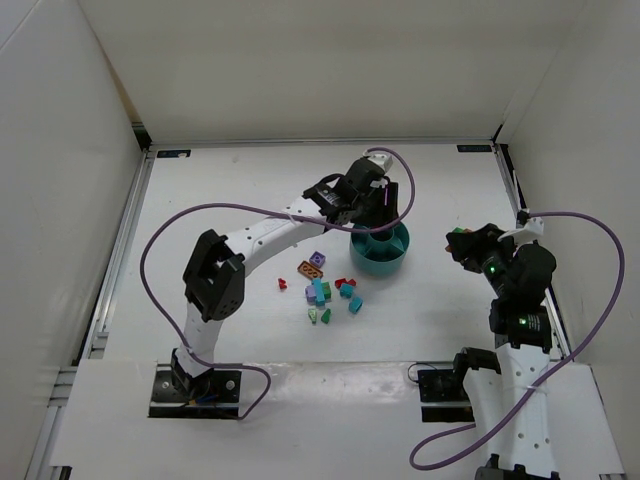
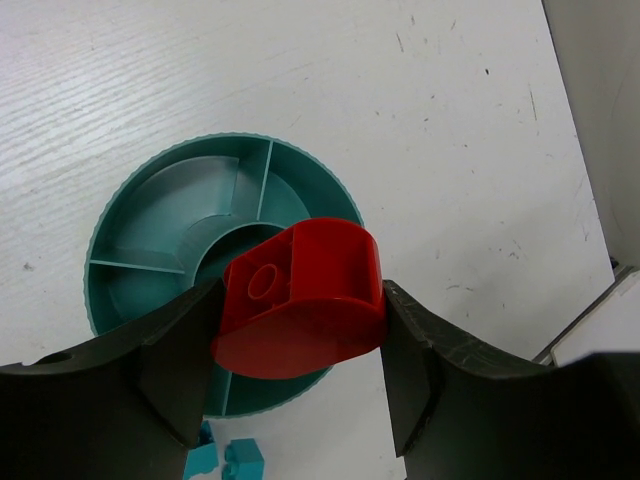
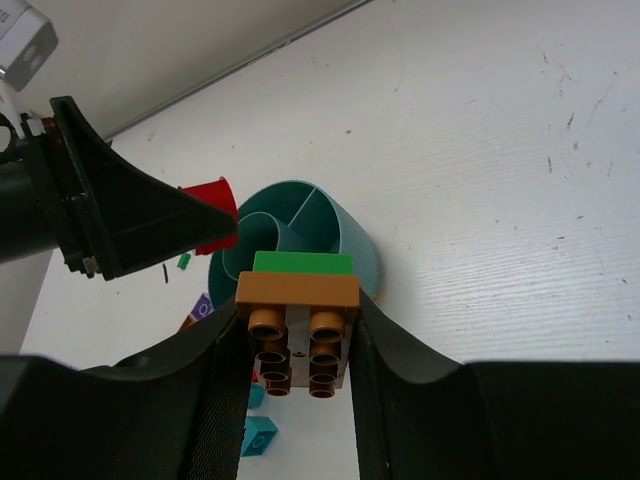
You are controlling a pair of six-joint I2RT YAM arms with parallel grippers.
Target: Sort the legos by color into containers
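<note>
The teal bowl [image 1: 380,252] stands on the white table, right of a loose pile of legos [image 1: 325,290]. My left gripper [image 2: 300,335] hangs over the bowl [image 2: 150,240], shut on a red rounded brick [image 2: 300,300] that sits above the bowl's near compartments. In the top view the left gripper [image 1: 385,205] covers the bowl's far rim. My right gripper [image 3: 298,345] is right of the bowl [image 3: 345,235] and apart from it. It is shut on an orange brick [image 3: 298,290] with a green brick [image 3: 303,263] stuck to its far side. The top view shows the right gripper [image 1: 462,240] off the table.
The pile holds purple, orange, red, teal and green bricks between the two arms' reach. Two teal bricks [image 2: 225,460] lie just beside the bowl. White walls enclose the table, with a metal rail [image 1: 120,250] along the left edge and purple cables looping over both arms.
</note>
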